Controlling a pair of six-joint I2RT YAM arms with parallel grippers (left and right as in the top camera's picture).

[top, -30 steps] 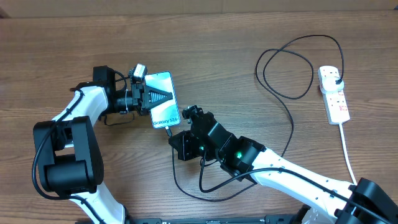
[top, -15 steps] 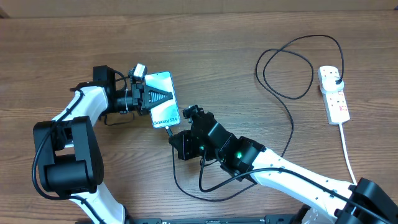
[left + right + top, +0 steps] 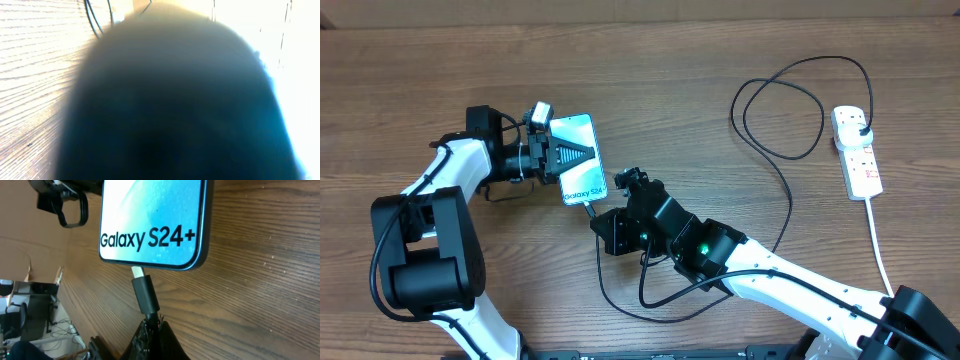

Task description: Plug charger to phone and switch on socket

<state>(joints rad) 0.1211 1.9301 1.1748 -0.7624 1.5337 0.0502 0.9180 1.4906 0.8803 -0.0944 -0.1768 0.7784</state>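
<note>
The phone (image 3: 582,170) is held up above the wooden table, screen lit, and also fills the top of the right wrist view (image 3: 152,220). My left gripper (image 3: 563,155) is shut on the phone from its left side. My right gripper (image 3: 612,203) is shut on the small plug tip (image 3: 143,294) of the charger. The tip's metal end touches the phone's bottom edge and is still partly visible. The black cable (image 3: 790,200) loops across to the socket (image 3: 857,160) at the right, where its black plug (image 3: 860,122) sits in the far outlet. The left wrist view is blocked by a dark blur.
The socket's white cord (image 3: 880,250) runs toward the front right edge. Slack black cable (image 3: 620,300) lies in a loop under my right arm. A cardboard wall borders the table's far edge.
My left gripper and the phone have shifted slightly to the left and away. The right gripper keeps the plug tip at the phone's bottom edge.
</note>
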